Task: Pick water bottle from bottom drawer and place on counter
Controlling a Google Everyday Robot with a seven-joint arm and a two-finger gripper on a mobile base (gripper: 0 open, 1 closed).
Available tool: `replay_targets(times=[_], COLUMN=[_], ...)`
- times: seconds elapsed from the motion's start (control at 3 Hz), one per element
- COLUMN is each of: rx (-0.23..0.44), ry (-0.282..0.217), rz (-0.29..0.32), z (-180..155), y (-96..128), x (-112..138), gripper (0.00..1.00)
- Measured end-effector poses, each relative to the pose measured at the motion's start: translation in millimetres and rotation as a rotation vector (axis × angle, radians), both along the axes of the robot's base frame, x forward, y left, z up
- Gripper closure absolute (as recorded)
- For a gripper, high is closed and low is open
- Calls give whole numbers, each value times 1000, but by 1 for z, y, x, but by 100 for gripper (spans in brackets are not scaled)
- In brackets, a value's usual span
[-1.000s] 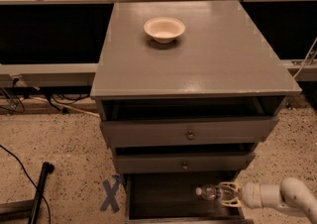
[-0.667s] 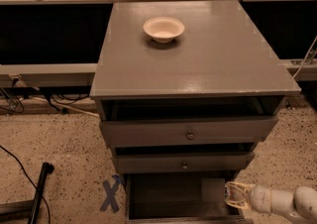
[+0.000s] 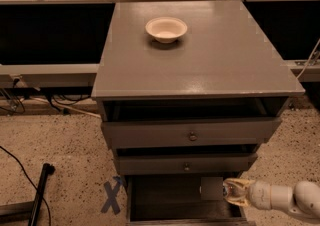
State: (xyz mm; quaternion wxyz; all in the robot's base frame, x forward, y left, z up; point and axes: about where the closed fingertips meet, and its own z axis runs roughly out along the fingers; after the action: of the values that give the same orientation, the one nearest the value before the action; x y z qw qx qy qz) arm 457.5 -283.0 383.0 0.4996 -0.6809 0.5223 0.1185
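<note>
The bottom drawer point(image 3: 170, 201) is pulled open below the two knobbed drawers, and its inside is dark. My gripper point(image 3: 232, 193) reaches in from the right at the drawer's right side, on a white arm point(image 3: 280, 197). A pale grey patch point(image 3: 211, 188) lies right against the gripper's left end. It is a flat panel inside the drawer, not the water bottle. The counter point(image 3: 215, 65) is the broad grey top above.
A cream bowl point(image 3: 166, 29) stands on the counter near the back. The two upper drawers point(image 3: 192, 132) are slightly open. A blue tape X point(image 3: 112, 197) marks the floor left of the cabinet. A black pole point(image 3: 40, 192) and cables lie at the far left.
The bottle showed clearly left of the gripper a second ago; now only a pale patch shows there. The gripper shifted slightly right, then back left and a little up.
</note>
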Motion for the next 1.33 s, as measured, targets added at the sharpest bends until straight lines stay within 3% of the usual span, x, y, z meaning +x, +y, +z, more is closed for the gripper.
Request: replay_targets(times=[0.33,0.67,1.0,1.33], rx=[-62,-105,-143,-213], ry=[-202,-449,-633,-749], rz=[96,198,224,230], z=[71,163,238,298], y=[15,34,40,48], x=[-3,-19,-35,-42], gripper=[100,100,100,100])
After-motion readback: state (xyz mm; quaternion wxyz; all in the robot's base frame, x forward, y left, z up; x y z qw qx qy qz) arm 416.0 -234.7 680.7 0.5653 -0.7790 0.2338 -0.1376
